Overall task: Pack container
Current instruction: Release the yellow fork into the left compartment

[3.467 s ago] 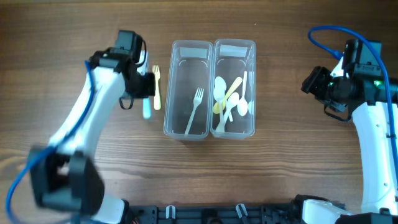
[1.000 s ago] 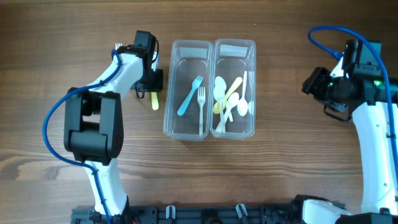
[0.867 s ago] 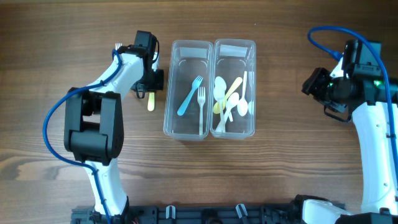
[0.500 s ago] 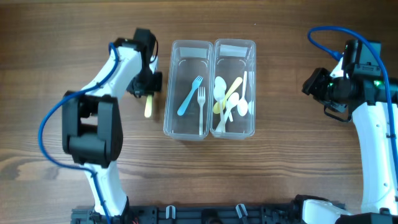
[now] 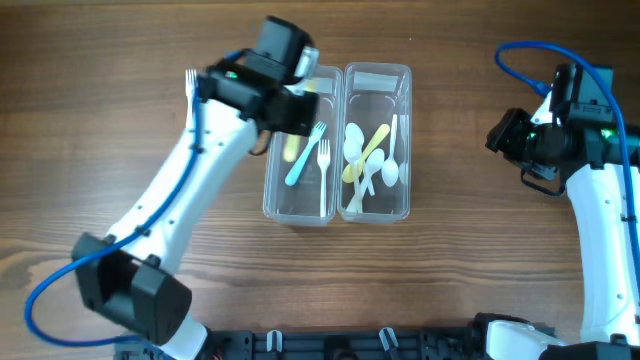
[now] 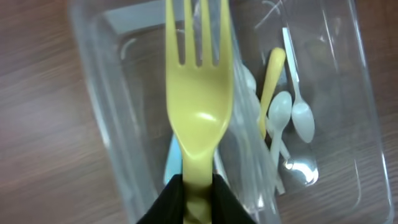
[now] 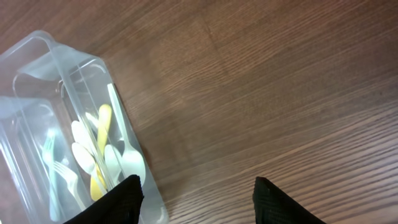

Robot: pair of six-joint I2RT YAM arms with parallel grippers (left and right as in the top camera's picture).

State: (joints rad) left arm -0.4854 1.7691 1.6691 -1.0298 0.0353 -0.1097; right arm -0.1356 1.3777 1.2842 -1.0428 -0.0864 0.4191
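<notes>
My left gripper [image 5: 292,112] is shut on a yellow fork [image 6: 198,112] and holds it over the left clear container [image 5: 275,200]; the fork's handle shows in the overhead view [image 5: 291,148]. That container holds a blue fork [image 5: 303,158] and a white fork [image 5: 323,172]. The right clear container [image 5: 404,130] holds several white and yellow spoons [image 5: 366,156]. My right gripper [image 7: 196,193] is open and empty over bare table, right of the containers.
The wooden table [image 5: 480,260] surrounds the two containers. The right arm's blue cable [image 5: 520,60] loops at the far right. The right container's corner [image 7: 37,46] shows in the right wrist view.
My left gripper has lifted the yellow fork from the table left of the containers and carried it right, over the left container. The right arm has not moved.
</notes>
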